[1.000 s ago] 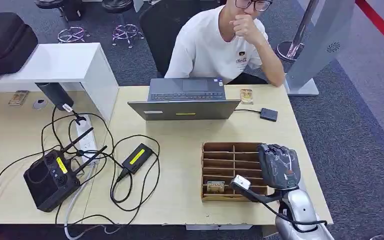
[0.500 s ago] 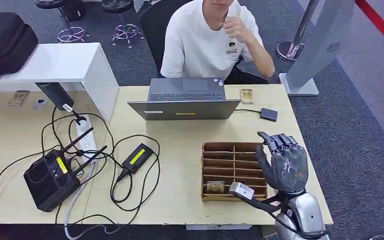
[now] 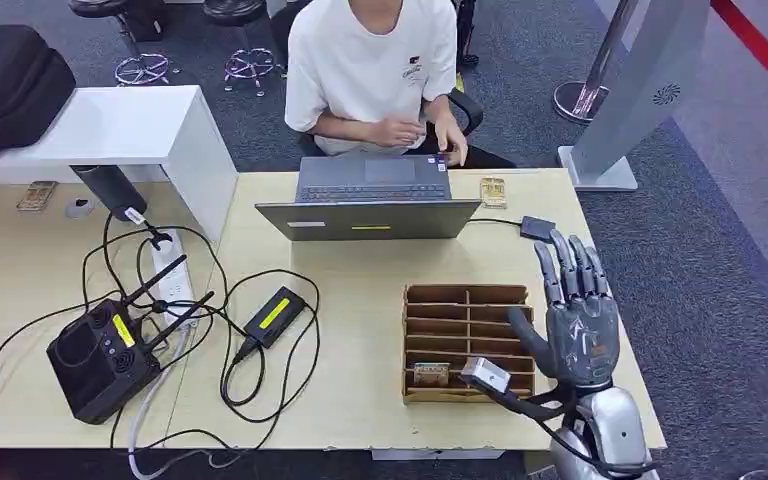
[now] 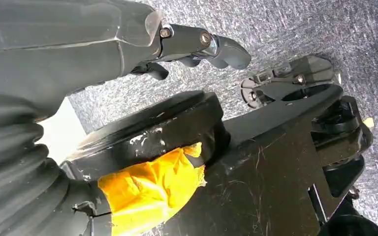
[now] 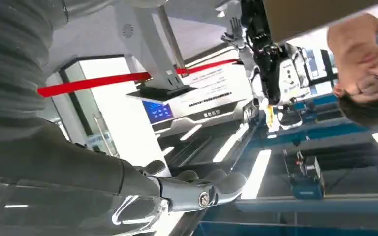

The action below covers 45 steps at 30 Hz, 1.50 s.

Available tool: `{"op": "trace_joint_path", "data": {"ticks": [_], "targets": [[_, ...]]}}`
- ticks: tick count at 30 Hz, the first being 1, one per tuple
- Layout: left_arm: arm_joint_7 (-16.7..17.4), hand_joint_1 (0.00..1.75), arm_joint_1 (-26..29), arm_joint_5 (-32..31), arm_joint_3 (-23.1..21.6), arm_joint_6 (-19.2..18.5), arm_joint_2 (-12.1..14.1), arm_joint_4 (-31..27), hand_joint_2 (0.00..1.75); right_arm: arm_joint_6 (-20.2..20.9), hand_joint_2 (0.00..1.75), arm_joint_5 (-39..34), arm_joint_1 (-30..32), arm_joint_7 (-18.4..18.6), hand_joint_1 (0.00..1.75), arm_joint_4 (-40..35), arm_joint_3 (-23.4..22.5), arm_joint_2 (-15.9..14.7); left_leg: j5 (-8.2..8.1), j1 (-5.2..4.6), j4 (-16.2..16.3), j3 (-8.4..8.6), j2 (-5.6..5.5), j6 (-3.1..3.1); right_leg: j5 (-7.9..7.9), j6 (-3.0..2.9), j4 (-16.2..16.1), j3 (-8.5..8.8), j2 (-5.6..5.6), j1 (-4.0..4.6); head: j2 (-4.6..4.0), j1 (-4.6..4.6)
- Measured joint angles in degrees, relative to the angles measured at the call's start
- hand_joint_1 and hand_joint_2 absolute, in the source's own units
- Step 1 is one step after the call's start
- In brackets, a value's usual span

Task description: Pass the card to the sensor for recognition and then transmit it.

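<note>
Head view: the right hand (image 3: 578, 318) was raised over the right side of the wooden slotted box (image 3: 468, 340), its back toward the camera, fingers spread and straight, grasping nothing. Its fingertips reached up toward the small dark sensor (image 3: 537, 229), which lay on the table (image 3: 360, 400) on a thin cable, just right of the laptop (image 3: 370, 200). One card (image 3: 431, 374) sat in a near-left slot of the box, below and left of the hand and apart from it. A second card (image 3: 493, 191) lay flat on the table at the far edge, just right of the laptop. A person in a white shirt (image 3: 372, 70) sat behind the laptop, hands at its keyboard. On the left of the table stood a black router (image 3: 100, 358) among looped black cables, a white power strip (image 3: 172, 278) and a black adapter with a yellow label (image 3: 274, 314).

Left wrist view: the left hand (image 4: 78, 49) hung over grey carpet, its dark fingers (image 4: 211, 49) loosely curled with nothing between them; whether they were fully closed could not be told.

Right wrist view: the right hand's fingers (image 5: 211, 187) lay extended, released, nothing in them, against a bright hall with a red stripe. Part of a person's head (image 5: 364, 83) showed at the picture's edge.
</note>
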Motion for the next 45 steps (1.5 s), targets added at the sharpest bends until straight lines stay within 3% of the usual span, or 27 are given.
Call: {"op": "trace_joint_path", "data": {"ticks": [14,45], "targets": [[0.09,0.00,-0.10,-0.63,-0.02,-0.13,0.00,0.00,1.75,0.02,1.75,2.20,-2.77,1.18,0.00,9.44,0.07,0.00,0.00,-0.01,0.00,-0.01,-0.01,0.00,0.00,0.00,0.00,0.00,-0.01,0.00,0.00,0.02],[0.24,0.00,-0.22,-1.40,-0.50,-0.57,0.00,0.00,1.75,-0.07,1.75,3.65,-5.67,2.54,0.00,16.39,0.02,1.42,0.00,-0.01,0.00,0.03,0.01,0.00,0.01,0.00,0.00,0.03,0.00,0.00,0.00,0.02]]}}
